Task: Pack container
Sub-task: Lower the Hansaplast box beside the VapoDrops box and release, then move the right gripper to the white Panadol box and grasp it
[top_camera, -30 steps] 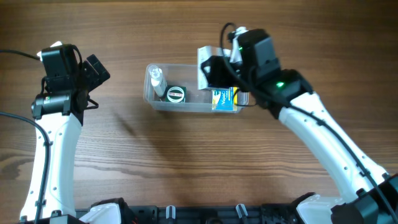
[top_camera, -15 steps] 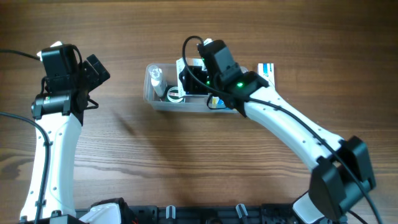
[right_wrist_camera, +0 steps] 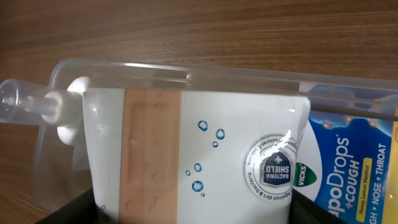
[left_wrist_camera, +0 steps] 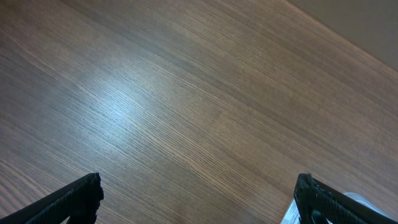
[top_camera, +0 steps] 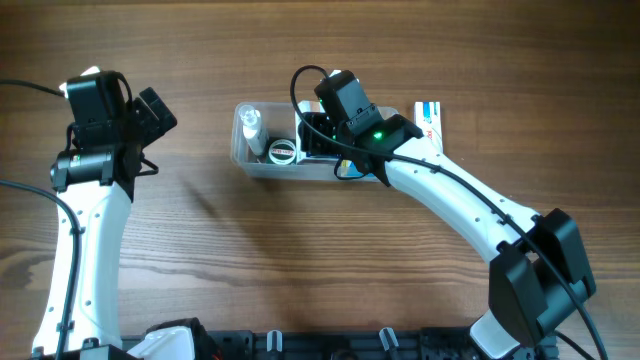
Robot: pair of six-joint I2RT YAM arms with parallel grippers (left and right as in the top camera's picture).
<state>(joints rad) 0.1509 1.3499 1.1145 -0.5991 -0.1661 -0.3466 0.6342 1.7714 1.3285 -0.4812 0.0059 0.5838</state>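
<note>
right arm [top_camera: 450, 190] bent over container [top_camera: 270, 170], right tool [top_camera: 312, 135] clamped on white pack [right_wrist_camera: 186, 143], left tool [left_wrist_camera: 198, 196] apart

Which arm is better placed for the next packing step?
Right. The right gripper is down in the clear container, shut on the white bandage box, so it likely only needs to release. The left gripper hangs open over the table, well left of the container.

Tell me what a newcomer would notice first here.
The right gripper reaches into the clear container mid-table, holding a white box beside a Vicks cough drop box. A bottle and round tin lie at the container's left end. The left gripper hangs open, far left.
</note>
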